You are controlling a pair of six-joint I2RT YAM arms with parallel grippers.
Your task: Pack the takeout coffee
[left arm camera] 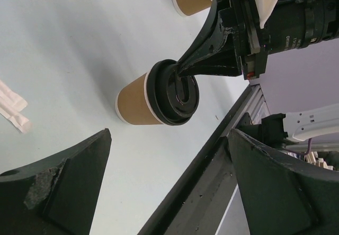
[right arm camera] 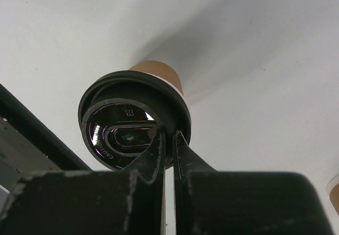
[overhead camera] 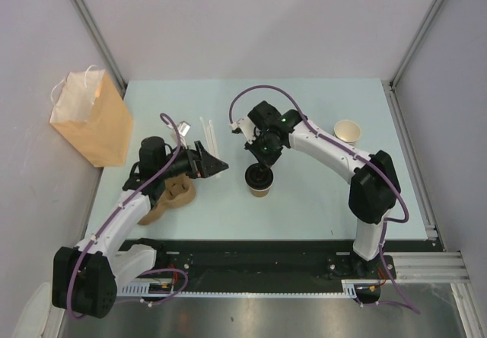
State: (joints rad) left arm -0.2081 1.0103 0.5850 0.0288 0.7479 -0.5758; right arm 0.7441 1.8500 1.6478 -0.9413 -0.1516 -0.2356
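Observation:
The takeout coffee (overhead camera: pixel 259 180), a tan paper cup with a black lid, stands on the table near the middle front. It also shows in the left wrist view (left arm camera: pixel 153 100) and the right wrist view (right arm camera: pixel 127 134). My right gripper (overhead camera: pixel 262 163) comes down from above. Its fingers (right arm camera: pixel 168 137) are shut on the rim of the lid, one inside the rim and one outside. My left gripper (overhead camera: pixel 217 167) is open and empty, a short way left of the cup and pointing at it (left arm camera: pixel 169 134).
A brown paper bag (overhead camera: pixel 91 121) stands at the far left. A pulp carrier tray (overhead camera: pixel 171 197) lies under my left arm. Lidless cups (overhead camera: pixel 348 131) stand at the right. White wrapped sticks (overhead camera: pixel 207 132) lie behind the grippers. The black front rail (overhead camera: pixel 251 258) runs along the near edge.

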